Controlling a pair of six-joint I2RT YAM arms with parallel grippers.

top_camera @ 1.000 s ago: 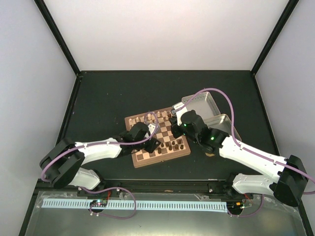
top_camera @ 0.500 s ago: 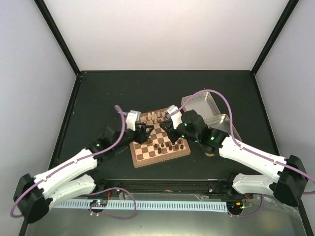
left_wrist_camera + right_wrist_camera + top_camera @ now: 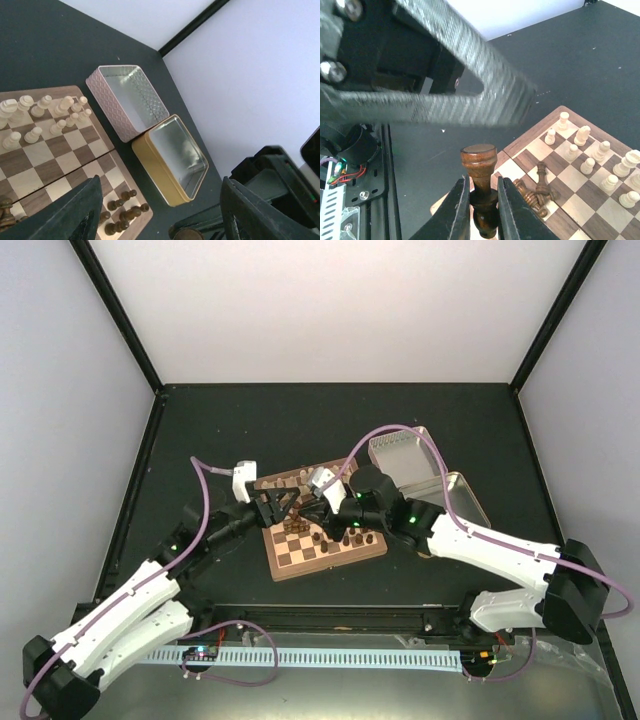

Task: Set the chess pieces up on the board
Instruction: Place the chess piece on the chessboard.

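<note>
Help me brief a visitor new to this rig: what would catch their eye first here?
The right gripper pinches an upright dark brown chess piece, close up in the right wrist view. The open left gripper faces it over the chessboard, where cream pieces stand in rows and dark pieces lie toppled. An empty pink tin and gold tin sit beside it.

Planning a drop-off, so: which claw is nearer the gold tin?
Right. The right claw, shut on a dark chess piece, is over the board's middle; the open left claw is over the board's left part, farther from the gold tin.
</note>
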